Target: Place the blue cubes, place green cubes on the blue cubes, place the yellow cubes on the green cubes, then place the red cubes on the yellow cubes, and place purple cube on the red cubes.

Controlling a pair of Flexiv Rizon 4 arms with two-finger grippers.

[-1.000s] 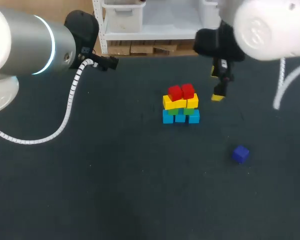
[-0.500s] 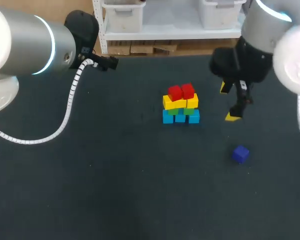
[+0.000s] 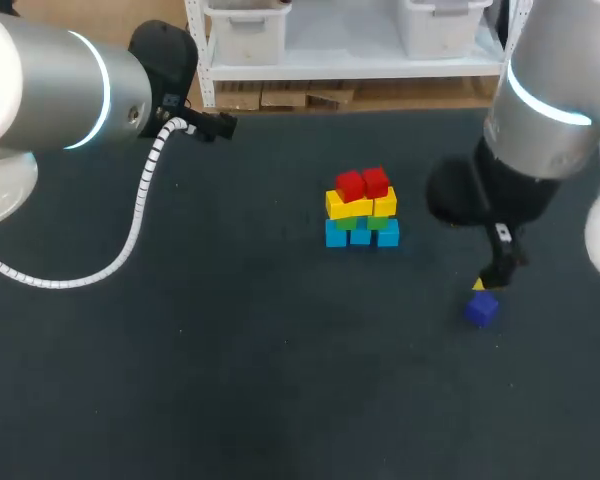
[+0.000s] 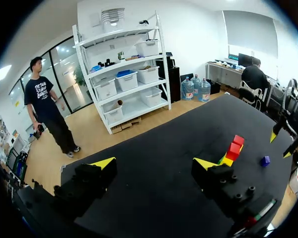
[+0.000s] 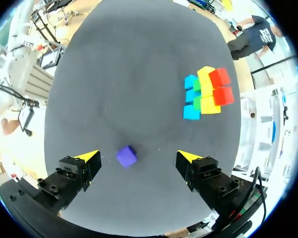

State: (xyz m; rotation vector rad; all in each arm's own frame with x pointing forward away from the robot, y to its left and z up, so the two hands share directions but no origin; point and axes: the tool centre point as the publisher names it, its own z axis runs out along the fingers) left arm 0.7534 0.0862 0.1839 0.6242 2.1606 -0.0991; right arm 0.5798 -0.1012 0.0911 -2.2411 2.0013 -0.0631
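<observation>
The stack (image 3: 360, 210) stands mid-table: blue cubes (image 3: 360, 236) at the bottom, then green (image 3: 365, 223), yellow (image 3: 360, 205) and two red cubes (image 3: 362, 184) on top. It also shows in the right wrist view (image 5: 206, 94) and the left wrist view (image 4: 232, 150). A purple cube (image 3: 482, 309) lies alone to the front right. My right gripper (image 3: 488, 283) hangs just above it, open; in its wrist view the purple cube (image 5: 126, 156) sits on the cloth between the spread fingers of the gripper (image 5: 137, 155), untouched. My left gripper (image 4: 154, 163) is open and empty, far back left (image 3: 215, 125).
The table is covered by a dark cloth (image 3: 230, 360). The white coiled cable (image 3: 140, 210) of my left arm hangs over the left part of the table. My right gripper (image 4: 282, 144) is seen past the stack in the left wrist view.
My right arm has swung from beside the stack toward the front right and come down over the purple cube. The left arm and the stack have not moved.
</observation>
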